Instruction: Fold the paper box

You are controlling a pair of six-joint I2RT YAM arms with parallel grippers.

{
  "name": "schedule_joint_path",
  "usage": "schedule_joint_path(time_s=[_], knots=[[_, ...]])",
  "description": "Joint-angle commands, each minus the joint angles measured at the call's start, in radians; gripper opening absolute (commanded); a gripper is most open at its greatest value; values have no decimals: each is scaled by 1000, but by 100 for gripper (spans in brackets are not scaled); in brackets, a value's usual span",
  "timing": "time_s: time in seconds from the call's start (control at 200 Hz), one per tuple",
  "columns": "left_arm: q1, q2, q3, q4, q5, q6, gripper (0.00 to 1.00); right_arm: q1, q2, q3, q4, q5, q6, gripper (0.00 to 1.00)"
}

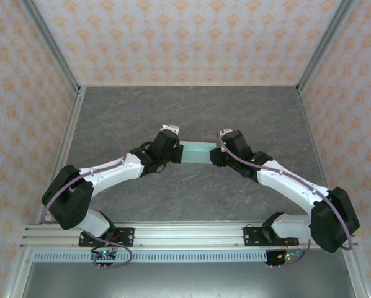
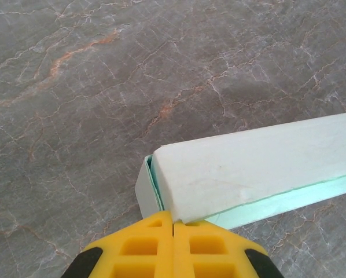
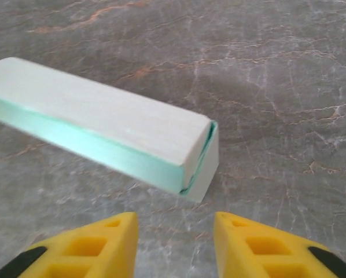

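The long, pale mint-green card box [image 1: 196, 153] lies at the middle of the grey marble-patterned worktop [image 1: 192, 198], well away from every edge, stretched between the two arms. It is already formed into a slim rectangular tube with crisp long edges. The top face looks whitish and a brighter green strip runs along the lower side.

Both ends look unfinished. At the right end, the end flap [image 3: 210, 162] stands a little ajar, with a dark gap between it and the body. The left end flap [image 2: 143, 188] also sits slightly proud.

The left gripper [image 2: 173, 221] is clenched, its yellow fingers pressed together right at the box's near corner. Whether a sliver of card is pinched between them I cannot tell. The right gripper [image 3: 176, 223] is released, its fingers spread just short of the right end and touching nothing.

The step in hand looks like seating the end flaps. To do it well, the left tool should brace its end so the light box cannot slide. The right tool should then press squarely on the flap's face, gently, so the thin wall does not buckle.
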Motion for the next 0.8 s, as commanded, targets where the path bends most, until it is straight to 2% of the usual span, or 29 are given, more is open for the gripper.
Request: schedule_joint_path(time_s=[0.0,0.14,0.235,0.325,0.5,0.796], knots=[[-11,9,-22,-37,-17,20,0,-40,-54,61,-104,-135,15,44],[-11,9,-22,-34,-18,20,0,-153,-45,86,-57,-290,85,52],[-13,4,-19,-33,-18,20,0,-225,39,104,0,-389,156,57],[-14,0,-17,-34,-25,24,0,-252,102,120,53,-442,202,60],[-17,-2,-14,-32,-32,23,0,-273,197,112,159,-485,287,60],[-26,1,-20,-23,-45,11,0,-273,241,-2,328,-518,396,51]])
